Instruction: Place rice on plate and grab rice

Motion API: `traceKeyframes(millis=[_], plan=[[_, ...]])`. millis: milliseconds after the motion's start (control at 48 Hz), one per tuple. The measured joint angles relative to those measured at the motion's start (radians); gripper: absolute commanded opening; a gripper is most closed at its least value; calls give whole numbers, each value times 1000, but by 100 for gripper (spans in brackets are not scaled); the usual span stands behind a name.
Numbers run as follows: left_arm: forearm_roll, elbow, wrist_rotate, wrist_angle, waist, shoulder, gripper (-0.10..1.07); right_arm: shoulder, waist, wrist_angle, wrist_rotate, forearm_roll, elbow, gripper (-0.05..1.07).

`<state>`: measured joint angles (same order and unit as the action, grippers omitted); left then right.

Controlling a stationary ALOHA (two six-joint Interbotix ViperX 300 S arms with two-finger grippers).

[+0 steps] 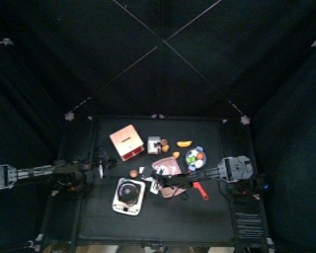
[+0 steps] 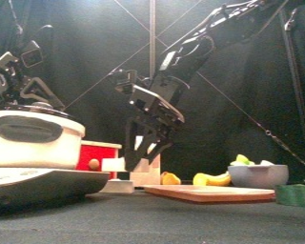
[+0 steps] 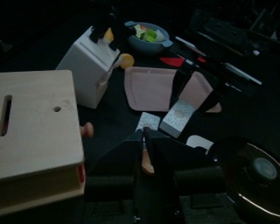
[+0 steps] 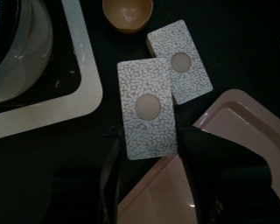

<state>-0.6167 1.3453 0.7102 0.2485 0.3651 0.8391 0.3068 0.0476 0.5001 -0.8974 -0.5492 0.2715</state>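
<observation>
— Where's the rice?
— One packet (image 4: 146,107) flat on the counter (image 4: 236,52), one held up, between cooker (image 4: 38,79) and board (image 4: 241,131), long axes angled toward the cooker.
— The claws?
— Right claw (image 4: 149,179) gripping one of them; left claw (image 3: 166,157), can't tell.

Rice cooker (image 4: 25,61) cut off by edge; my right fingers (image 4: 149,188) too dark to read; top-view items too small.
</observation>
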Motion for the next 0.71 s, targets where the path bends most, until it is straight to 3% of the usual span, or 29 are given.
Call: traceKeyframes(millis=[354,562,708], plan=[[0,0,2,0,0,-2,55,-112,-2,35,-54,112,78,71],[2,0,0,0,0,-2,55,-199,-2,41,-241,92,149,71],[2,0,2,0,-2,0,55,-218,-3,44,-397,21,189,71]])
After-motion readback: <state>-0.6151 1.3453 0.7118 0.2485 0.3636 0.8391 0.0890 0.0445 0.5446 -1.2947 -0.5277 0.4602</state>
